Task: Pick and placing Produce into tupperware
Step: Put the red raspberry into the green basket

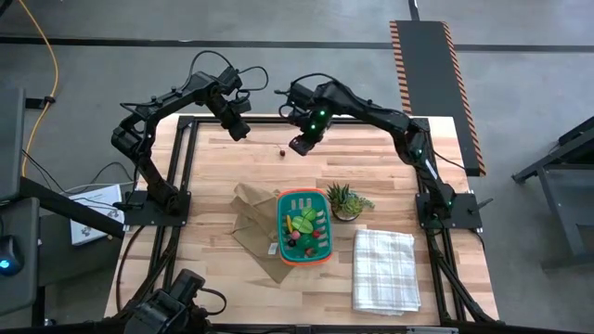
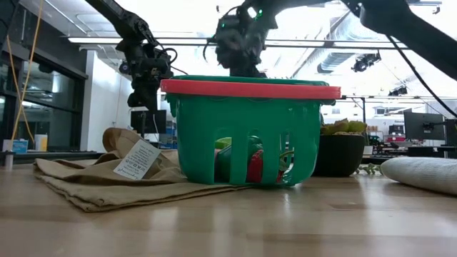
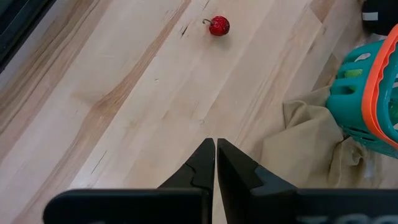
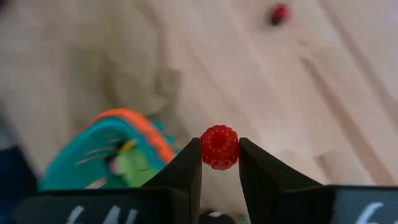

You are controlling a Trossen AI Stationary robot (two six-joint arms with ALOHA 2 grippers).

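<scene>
White tag (image 2: 137, 159) on brown cloth carries print, too small to read; possibly "6" on right gripper (image 4: 220, 163) fingers, partly cut off.

Both arms are dark, near-black, built of jointed segments with loose black cables looped along their upper links. The right arm (image 1: 371, 109) carries small green indicator lights near the wrist and at two joints further down. The left arm (image 1: 153, 116) shows none lit. Each arm ends in flat, black, tapered fingers. White markings appear on the right gripper (image 4: 219, 163) body.
</scene>
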